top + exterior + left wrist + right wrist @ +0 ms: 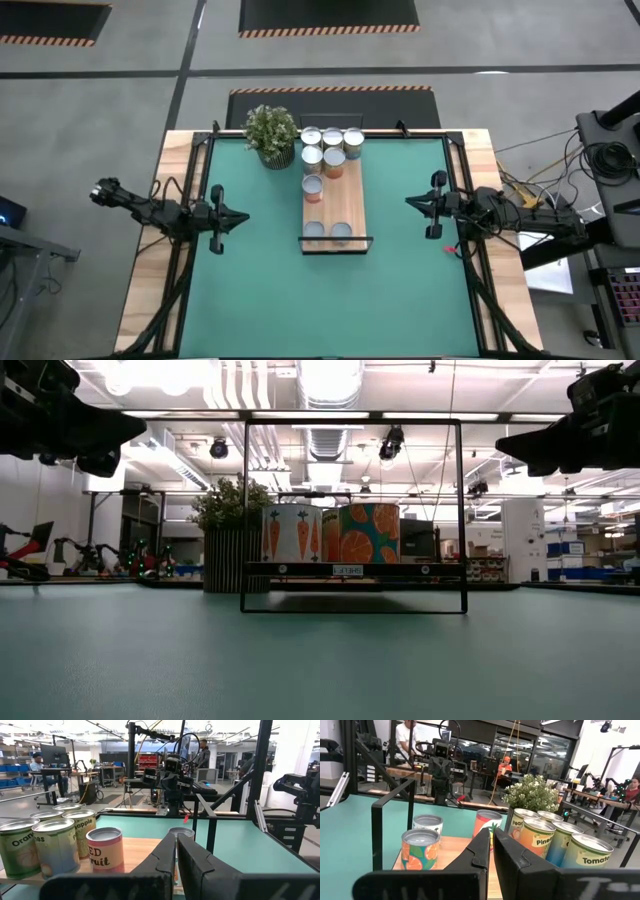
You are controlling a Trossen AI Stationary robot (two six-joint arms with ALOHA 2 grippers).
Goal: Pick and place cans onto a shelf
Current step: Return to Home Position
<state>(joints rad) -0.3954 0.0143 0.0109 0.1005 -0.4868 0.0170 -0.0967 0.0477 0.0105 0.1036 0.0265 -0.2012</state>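
- The shelf [345,205] lies mid-table, between the two grippers and well apart from both; the cans [332,150] stand on it, most clustered at the far end beside a potted plant [271,134], one on their near side, two at the near end
- A green mat [400,290] covers the wooden table [145,290]; beyond is a workshop with benches and people
- The left gripper [240,216] hovers over the mat's left side, the right gripper [412,203] over its right; both have fingers nearly together, holding nothing

Silvery metal-topped cans [323,158] with glossy paper labels on a smooth light-wood shelf [345,205].
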